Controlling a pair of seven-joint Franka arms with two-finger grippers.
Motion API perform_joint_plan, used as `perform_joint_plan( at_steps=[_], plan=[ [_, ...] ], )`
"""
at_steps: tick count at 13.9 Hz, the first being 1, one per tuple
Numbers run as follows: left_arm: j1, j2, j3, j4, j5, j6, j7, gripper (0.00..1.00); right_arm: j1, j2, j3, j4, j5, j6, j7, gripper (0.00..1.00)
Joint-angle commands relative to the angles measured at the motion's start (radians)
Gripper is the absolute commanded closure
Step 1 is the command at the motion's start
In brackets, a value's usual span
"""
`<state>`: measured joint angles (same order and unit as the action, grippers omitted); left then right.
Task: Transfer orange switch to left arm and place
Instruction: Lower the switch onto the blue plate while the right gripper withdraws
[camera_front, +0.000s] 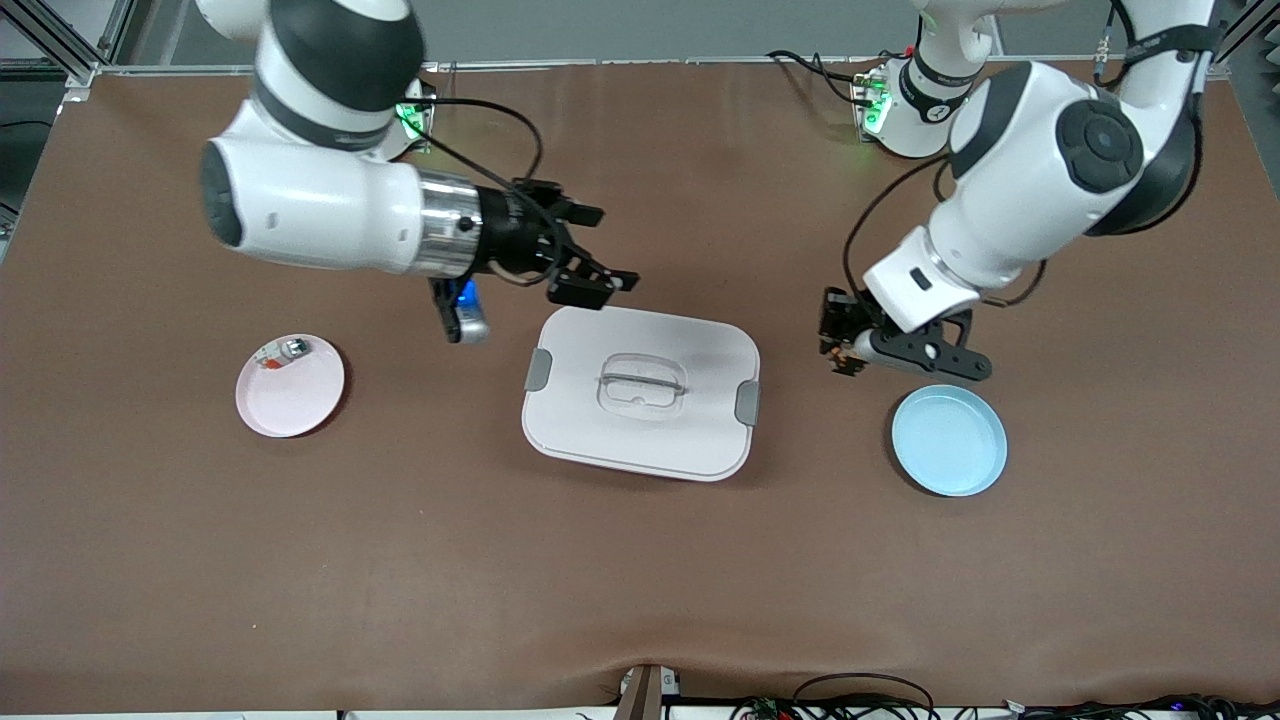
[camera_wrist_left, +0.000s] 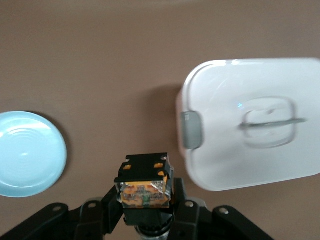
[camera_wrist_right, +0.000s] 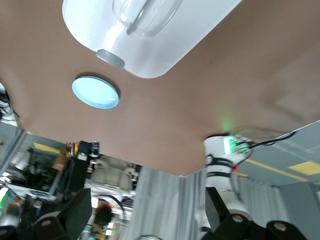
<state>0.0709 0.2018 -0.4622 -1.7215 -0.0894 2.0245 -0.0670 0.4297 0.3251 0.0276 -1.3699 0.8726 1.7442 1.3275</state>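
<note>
The orange switch (camera_front: 847, 357), a tiny black block with an orange middle, is clamped in my left gripper (camera_front: 838, 342), over the table between the box (camera_front: 640, 395) and a blue plate (camera_front: 948, 440). In the left wrist view the switch (camera_wrist_left: 144, 176) sits between the shut fingers of the left gripper (camera_wrist_left: 145, 202), with the box (camera_wrist_left: 255, 125) off to one side. My right gripper (camera_front: 592, 276) is open and empty. It is turned sideways, pointing toward the left arm's end, over the box's edge nearest the robots. The right wrist view shows its spread fingers (camera_wrist_right: 75, 215) and the box (camera_wrist_right: 145, 30).
A pink plate (camera_front: 290, 388) at the right arm's end holds a small silver-green item with a red bit (camera_front: 283, 351). The blue plate also shows in the left wrist view (camera_wrist_left: 27, 152) and the right wrist view (camera_wrist_right: 95, 91). Bare brown table lies nearer the front camera.
</note>
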Motion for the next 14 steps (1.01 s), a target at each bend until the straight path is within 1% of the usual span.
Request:
perform_joint_plan(
  at_steps=[1,4,5,6,8,9,11,12,14],
  plan=[
    [0.049,0.005,-0.007,-0.030,0.056,-0.015,0.152,1.00,-0.035,-0.050,0.012,-0.018,-0.123,-0.066,-0.110,0.00],
    [0.111,0.045,-0.007,-0.049,0.106,-0.015,0.344,1.00,-0.032,-0.061,0.014,-0.037,-0.353,-0.141,-0.272,0.00],
    [0.128,0.065,-0.006,-0.049,0.108,-0.015,0.418,1.00,-0.034,-0.086,0.014,-0.072,-0.404,-0.141,-0.328,0.00],
    [0.150,0.085,-0.007,-0.049,0.117,-0.009,0.488,1.00,-0.040,-0.110,0.011,-0.109,-0.434,-0.141,-0.397,0.00],
    [0.171,0.126,-0.007,-0.047,0.140,0.002,0.623,1.00,-0.072,-0.153,0.011,-0.179,-0.542,-0.135,-0.555,0.00],
    [0.172,0.140,-0.007,-0.049,0.158,0.013,0.656,1.00,-0.086,-0.162,0.011,-0.198,-0.591,-0.135,-0.626,0.00],
    [0.173,0.180,-0.009,-0.046,0.250,0.039,0.744,1.00,-0.164,-0.173,0.011,-0.221,-0.618,-0.135,-0.784,0.00],
    [0.173,0.195,-0.009,-0.049,0.266,0.057,0.794,1.00,-0.201,-0.172,0.011,-0.224,-0.636,-0.135,-0.865,0.00],
    [0.179,0.224,-0.007,-0.050,0.290,0.077,0.925,1.00,-0.239,-0.172,0.011,-0.236,-0.736,-0.129,-0.953,0.00]
  ],
)
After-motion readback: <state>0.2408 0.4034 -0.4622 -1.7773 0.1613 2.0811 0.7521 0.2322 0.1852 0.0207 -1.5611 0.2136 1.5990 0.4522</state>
